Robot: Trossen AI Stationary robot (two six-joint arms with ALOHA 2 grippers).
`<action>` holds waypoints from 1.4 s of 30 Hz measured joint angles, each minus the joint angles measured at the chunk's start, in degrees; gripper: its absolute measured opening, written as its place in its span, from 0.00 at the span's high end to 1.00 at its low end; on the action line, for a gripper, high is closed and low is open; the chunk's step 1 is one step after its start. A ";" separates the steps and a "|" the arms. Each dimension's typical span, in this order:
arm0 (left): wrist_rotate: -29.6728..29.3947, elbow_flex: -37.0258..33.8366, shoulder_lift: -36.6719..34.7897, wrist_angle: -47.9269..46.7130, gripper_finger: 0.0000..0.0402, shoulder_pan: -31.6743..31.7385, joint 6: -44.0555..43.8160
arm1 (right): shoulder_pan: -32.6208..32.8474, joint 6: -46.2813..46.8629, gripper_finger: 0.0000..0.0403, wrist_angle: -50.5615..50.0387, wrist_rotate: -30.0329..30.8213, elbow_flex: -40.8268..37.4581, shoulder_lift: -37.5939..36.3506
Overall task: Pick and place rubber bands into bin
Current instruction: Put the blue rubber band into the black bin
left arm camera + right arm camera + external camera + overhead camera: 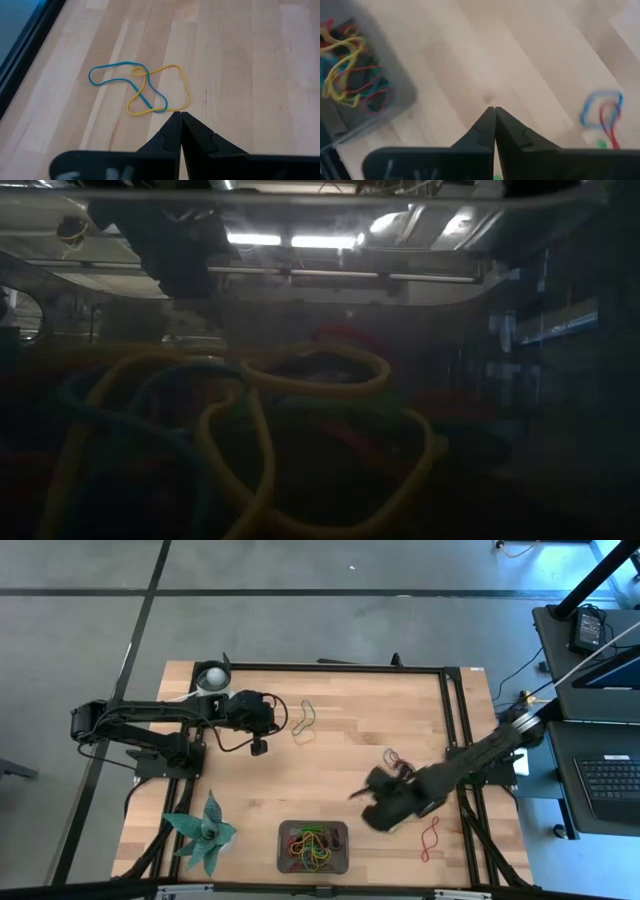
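Observation:
Two linked rubber bands, one blue and one yellow [140, 89], lie flat on the wood near the table's far edge [305, 720]. My left gripper [180, 115] is shut, its tips just short of the yellow loop [283, 717]. The bin [312, 846], a dark grey tray at the near edge, holds several coloured bands [347, 70]. My right gripper [494, 109] [355, 796] is shut and hovers over bare wood right of the bin. A blue and a red band [602, 112] lie beyond it [395, 758]. The low view shows yellow and blue loops [260, 430] close up.
A single red band [430, 838] lies near the table's right near corner. A white round cup [211, 677] stands at the far left corner, by the left arm. A green spiky plant figure [205, 830] sits at the near left. A black frame rail [455, 740] borders the table.

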 joint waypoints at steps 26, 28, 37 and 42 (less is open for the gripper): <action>-10.86 1.95 0.34 4.75 0.99 -9.74 -15.77 | -9.64 12.90 0.89 -6.52 -3.90 -36.68 -37.83; -12.72 3.63 1.00 3.65 0.99 -10.46 -17.61 | -9.64 11.22 0.90 -7.93 -5.07 -37.78 -38.85; -16.41 15.92 11.12 -0.88 0.99 -8.46 -24.14 | -9.64 6.05 0.99 -5.79 -6.86 -41.67 -46.66; -16.33 25.29 20.02 -7.63 0.99 -3.89 -24.13 | -9.64 7.12 0.96 -4.92 -4.95 -42.05 -49.30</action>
